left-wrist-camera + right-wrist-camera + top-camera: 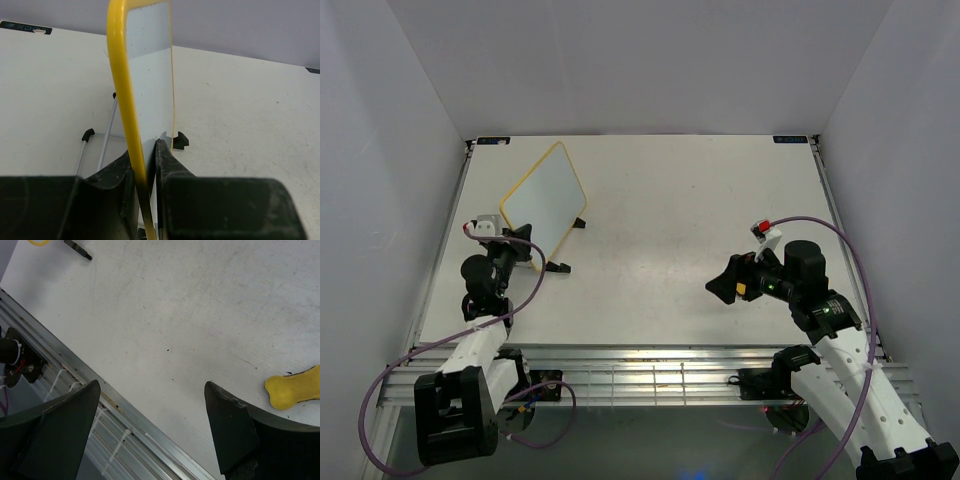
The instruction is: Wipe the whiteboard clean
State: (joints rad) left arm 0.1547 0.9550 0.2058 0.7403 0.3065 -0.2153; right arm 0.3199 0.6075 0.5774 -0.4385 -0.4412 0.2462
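Yellow-framed whiteboard, steadied: left gripper pinches its edge.
We judge next: right gripper, gaping empty, fetches eraser.

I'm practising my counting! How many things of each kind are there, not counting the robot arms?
whiteboard: 1
yellow bone-shaped eraser: 1
Total: 2

Bright, even, diffuse light in all 3 views. The whiteboard casts only a soft, faint shadow on the table. Up close, the left gripper is dark and blurred.
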